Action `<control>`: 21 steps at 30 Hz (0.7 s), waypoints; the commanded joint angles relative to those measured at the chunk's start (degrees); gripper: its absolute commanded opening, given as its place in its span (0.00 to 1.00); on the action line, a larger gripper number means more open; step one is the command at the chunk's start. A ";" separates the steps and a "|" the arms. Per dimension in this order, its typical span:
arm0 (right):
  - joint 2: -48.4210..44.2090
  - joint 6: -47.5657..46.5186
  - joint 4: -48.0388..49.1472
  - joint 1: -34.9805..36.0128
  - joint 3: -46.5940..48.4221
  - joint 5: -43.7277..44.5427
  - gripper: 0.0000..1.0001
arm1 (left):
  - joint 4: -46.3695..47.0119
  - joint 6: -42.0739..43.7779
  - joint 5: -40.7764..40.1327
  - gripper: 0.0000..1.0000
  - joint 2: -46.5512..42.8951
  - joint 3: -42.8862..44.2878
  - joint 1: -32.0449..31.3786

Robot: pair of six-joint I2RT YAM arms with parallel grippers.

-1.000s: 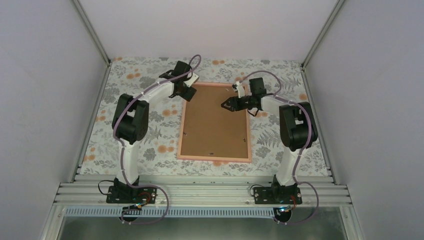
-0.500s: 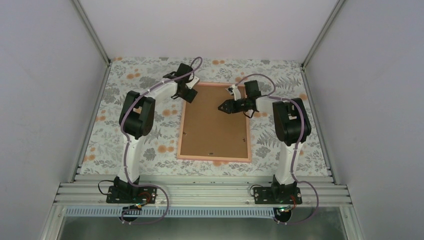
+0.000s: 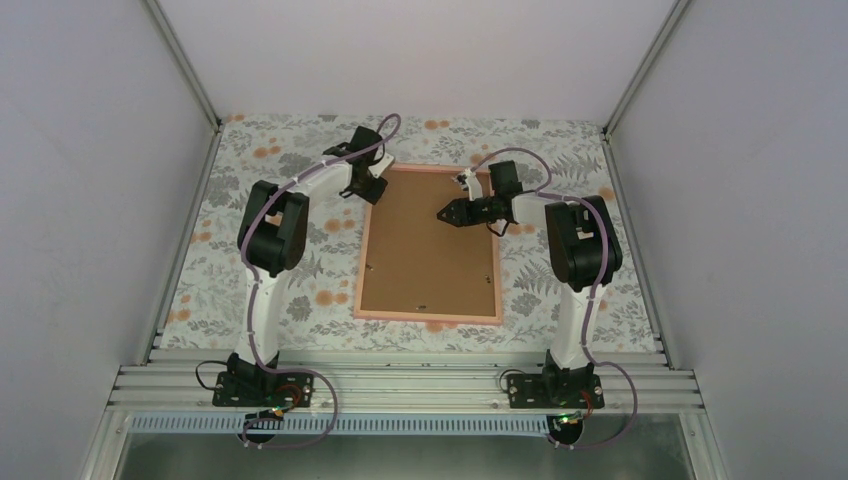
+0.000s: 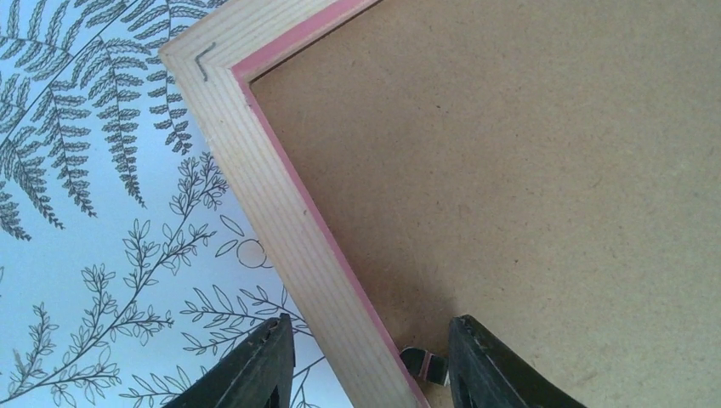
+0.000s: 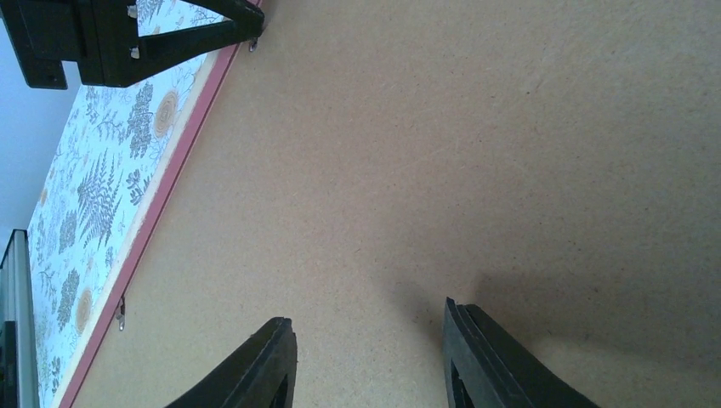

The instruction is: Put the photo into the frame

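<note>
The frame (image 3: 430, 317) lies flat, back side up, in the middle of the floral tablecloth (image 3: 300, 290), long sides running away from the arm bases. A brown backing board (image 3: 430, 250) fills its opening. Bare wood and a pink inner strip show on the rail in the left wrist view.

The left gripper (image 3: 372, 190) is at the frame's far left corner, pointing down. In the left wrist view its 2 fingers are partly open and straddle the left rail (image 4: 281, 212): 1 finger over the tablecloth (image 4: 102, 255) outside the rail, the other over the backing board (image 4: 527, 170) inside it. There is a gap on both sides and nothing is gripped. A small metal tab (image 4: 422, 364) sits at the rail's inner edge, just beside the inner finger. Cannot tell if the fingertips touch the surface.

The right gripper (image 3: 445, 214) is over the far right part of the board, pointing left toward the middle. In the right wrist view its fingers are partly open with only bare backing board (image 5: 468, 153) between them, holding nothing, and a shadow falls on the board by the right finger. The same view shows the frame's left rail (image 5: 159, 201) and the left gripper's fingertip at its far end.
</note>
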 commanded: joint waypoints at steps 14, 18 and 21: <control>2.12 0.64 -0.09 -1.07 -1.24 3.83 0.42 | -4.65 3.73 -3.16 0.35 -0.95 -0.38 0.77; 1.55 0.50 -0.02 -1.05 -1.12 1.88 0.43 | -4.62 4.85 0.16 0.44 -1.81 1.45 0.76; -0.66 -0.03 0.34 -1.00 -0.89 -1.01 0.45 | -2.83 7.37 4.88 0.54 -5.43 1.75 0.69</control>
